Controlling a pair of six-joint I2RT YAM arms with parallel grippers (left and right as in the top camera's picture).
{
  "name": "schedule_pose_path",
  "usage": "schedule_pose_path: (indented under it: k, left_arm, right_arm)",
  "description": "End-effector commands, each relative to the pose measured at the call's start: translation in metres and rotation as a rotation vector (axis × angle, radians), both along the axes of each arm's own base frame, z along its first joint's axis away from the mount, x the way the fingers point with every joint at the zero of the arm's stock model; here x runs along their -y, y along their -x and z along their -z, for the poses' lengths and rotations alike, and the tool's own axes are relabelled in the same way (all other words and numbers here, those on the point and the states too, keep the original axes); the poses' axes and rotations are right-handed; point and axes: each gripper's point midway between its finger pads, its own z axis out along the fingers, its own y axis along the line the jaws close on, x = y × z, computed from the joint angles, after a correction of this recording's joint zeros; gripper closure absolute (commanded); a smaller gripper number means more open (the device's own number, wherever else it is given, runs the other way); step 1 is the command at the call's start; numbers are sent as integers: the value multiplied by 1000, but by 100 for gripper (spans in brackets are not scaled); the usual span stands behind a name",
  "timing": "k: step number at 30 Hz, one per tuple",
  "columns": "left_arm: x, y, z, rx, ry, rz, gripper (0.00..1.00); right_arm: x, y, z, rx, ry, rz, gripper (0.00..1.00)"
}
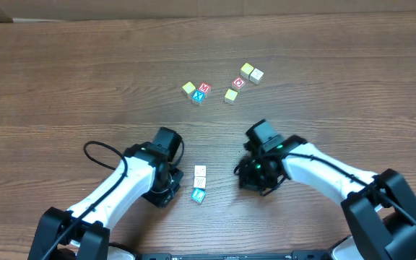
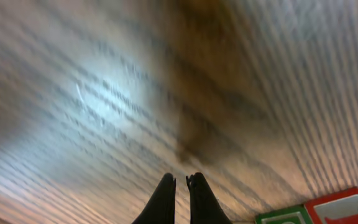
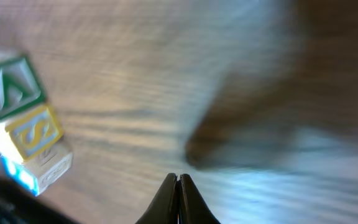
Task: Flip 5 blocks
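Three blocks stand in a short row near the front edge: two cream ones (image 1: 200, 171) (image 1: 200, 182) and a teal-faced one (image 1: 198, 195). My left gripper (image 1: 169, 190) is just left of this row, shut and empty. My right gripper (image 1: 248, 180) is to the row's right, also shut and empty. In the left wrist view the shut gripper (image 2: 181, 180) points at bare wood, with a green-edged block (image 2: 284, 216) and a red-edged block (image 2: 344, 208) at the lower right. The right wrist view shows its gripper (image 3: 179, 179) shut, and a green-faced block (image 3: 11, 87), a yellow-faced block (image 3: 36, 134) and a pale block (image 3: 45, 169) at the left.
Several more blocks lie farther back: a yellow-green one (image 1: 188, 88), a red M (image 1: 204, 88), a blue X (image 1: 198, 96), a red O (image 1: 239, 82), a yellow one (image 1: 231, 95), and a yellow (image 1: 246, 69) and cream pair (image 1: 256, 75). A black cable (image 1: 96, 148) loops beside the left arm.
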Motion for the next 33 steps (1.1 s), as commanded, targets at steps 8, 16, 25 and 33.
schedule_pose_path:
  k: [8, 16, 25, 33]
  left_arm:
    - [-12, -6, -3, 31, -4, 107, 96]
    - [-12, -6, -3, 32, -5, 107, 96]
    - [-12, -6, -3, 31, -4, 107, 96]
    - [-12, -6, -3, 29, -4, 118, 96]
  right_arm:
    - [-54, 31, -16, -54, -130, -56, 96]
    - [-84, 48, -25, -54, -197, -92, 96]
    - [-85, 46, -22, -43, -172, -63, 96]
    - [-91, 37, -22, -19, -187, -29, 96]
